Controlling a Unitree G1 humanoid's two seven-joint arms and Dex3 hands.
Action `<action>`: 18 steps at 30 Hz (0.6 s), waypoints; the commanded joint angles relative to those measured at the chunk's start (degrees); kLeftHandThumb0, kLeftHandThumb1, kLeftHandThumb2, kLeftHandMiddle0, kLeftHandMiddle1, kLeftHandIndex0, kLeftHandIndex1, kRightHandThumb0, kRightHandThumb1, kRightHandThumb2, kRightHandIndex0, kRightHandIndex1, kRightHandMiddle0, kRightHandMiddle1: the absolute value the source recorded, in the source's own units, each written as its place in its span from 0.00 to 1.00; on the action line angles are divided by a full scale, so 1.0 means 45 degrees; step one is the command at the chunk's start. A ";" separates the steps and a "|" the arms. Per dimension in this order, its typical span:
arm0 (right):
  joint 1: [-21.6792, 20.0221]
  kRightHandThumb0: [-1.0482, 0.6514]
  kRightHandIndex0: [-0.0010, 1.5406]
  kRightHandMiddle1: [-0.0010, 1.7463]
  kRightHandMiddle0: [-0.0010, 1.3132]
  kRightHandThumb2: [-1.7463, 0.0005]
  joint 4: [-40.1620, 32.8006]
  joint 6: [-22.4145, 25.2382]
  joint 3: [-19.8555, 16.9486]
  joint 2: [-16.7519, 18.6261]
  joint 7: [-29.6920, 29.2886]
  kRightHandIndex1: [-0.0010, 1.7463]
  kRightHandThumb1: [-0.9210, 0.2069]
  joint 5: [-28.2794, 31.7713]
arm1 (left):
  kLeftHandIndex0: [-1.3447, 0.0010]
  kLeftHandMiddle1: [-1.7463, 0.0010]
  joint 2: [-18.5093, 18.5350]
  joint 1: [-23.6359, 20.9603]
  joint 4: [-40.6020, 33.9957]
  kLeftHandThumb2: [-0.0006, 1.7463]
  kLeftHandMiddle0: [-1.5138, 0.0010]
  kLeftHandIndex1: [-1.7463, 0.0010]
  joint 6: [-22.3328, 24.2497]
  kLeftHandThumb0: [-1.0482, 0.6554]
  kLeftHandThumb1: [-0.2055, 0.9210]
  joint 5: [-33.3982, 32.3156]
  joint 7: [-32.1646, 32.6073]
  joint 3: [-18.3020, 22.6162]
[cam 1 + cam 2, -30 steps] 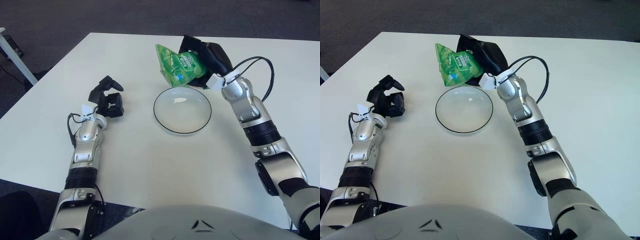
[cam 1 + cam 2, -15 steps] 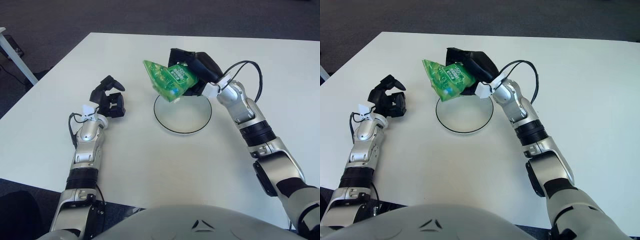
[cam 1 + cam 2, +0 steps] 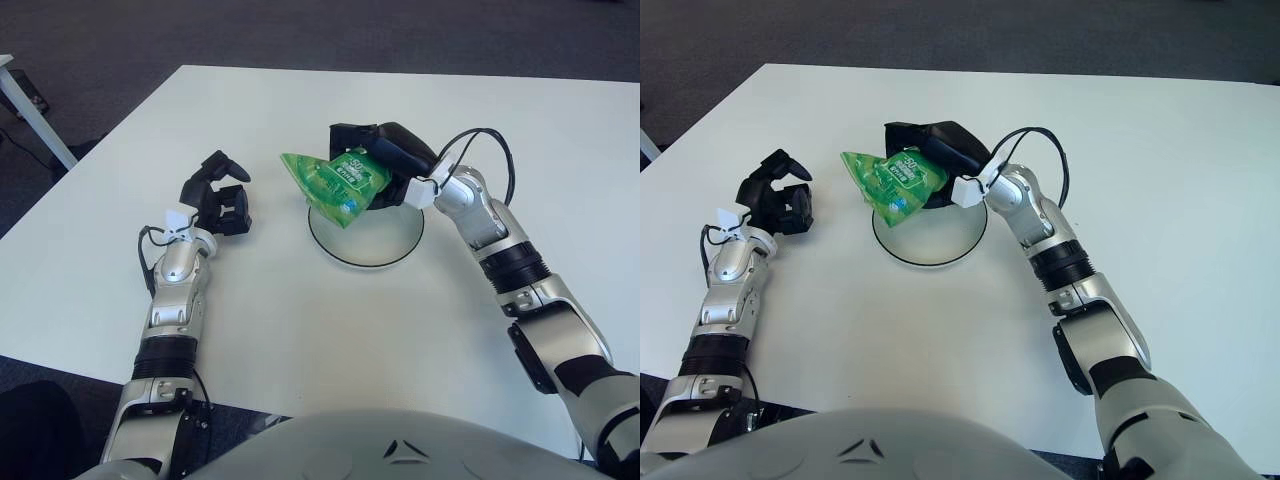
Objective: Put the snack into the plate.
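While my right hand (image 3: 385, 160) grips the green snack bag (image 3: 335, 184) over the plate (image 3: 366, 250)
I should lower it to the centre before letting go; my left hand (image 3: 215, 203) sits curled, empty, toward the desk's left edge.

White table (image 3: 300, 320) bearing a plate (image 3: 375, 245)

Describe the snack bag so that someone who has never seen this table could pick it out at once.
On the white table, find the round glass plate with a dark rim near the middle. Just above its left edge, the right robot hand holds the snack bag. It is the only bright green, crinkly thing here, a packet with white print.
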 commanded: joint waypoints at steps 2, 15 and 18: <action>-0.0005 0.62 0.46 0.98 0.44 0.12 -0.0337 0.1173 0.0365 -0.0427 0.2120 1.00 0.71 0.0748 | 0.54 0.00 -0.1310 0.1710 0.0954 0.76 0.12 0.00 0.0054 0.33 0.45 -0.0058 0.0150 -0.0379; -0.0178 0.89 0.41 0.70 0.02 0.22 -0.0334 0.1501 0.0472 -0.0678 0.3986 1.00 0.58 0.1203 | 0.53 0.00 -0.1224 0.1717 0.0965 0.77 0.13 0.00 0.0090 0.33 0.44 -0.0001 0.0123 -0.0355; -0.0298 0.55 0.16 0.63 0.00 0.34 -0.0317 0.1559 0.0424 -0.0937 0.4833 0.89 0.58 0.1761 | 0.53 0.00 -0.1207 0.1704 0.1019 0.77 0.13 0.00 0.0023 0.33 0.44 0.0019 0.0109 -0.0350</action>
